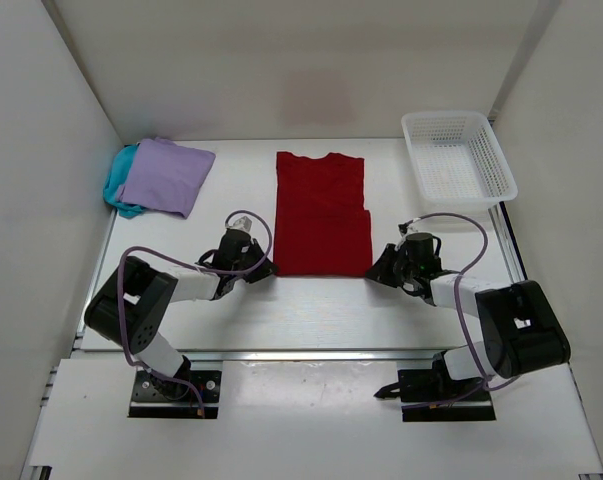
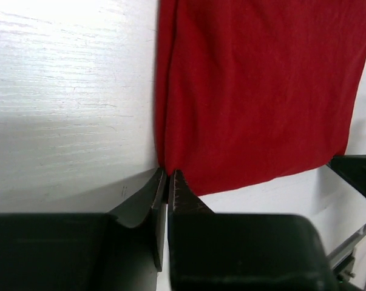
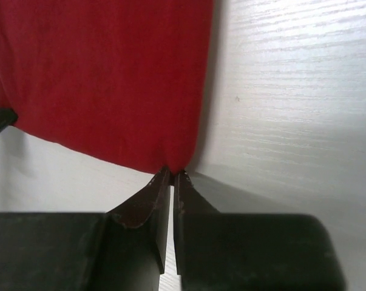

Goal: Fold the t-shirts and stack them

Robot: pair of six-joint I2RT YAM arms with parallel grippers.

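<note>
White table, red shirt lying on it, its near corner pinched between the right gripper's nearly closed fingertips

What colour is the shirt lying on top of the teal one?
Lavender shirt, best seen in the top view.

Three t-shirts, one mesh basket and two robot arms are present.

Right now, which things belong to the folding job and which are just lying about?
Job: red t-shirt, pinched at its near corners by left gripper and right gripper; lavender t-shirt lying on teal t-shirt.
Lying about: white mesh basket.
</note>
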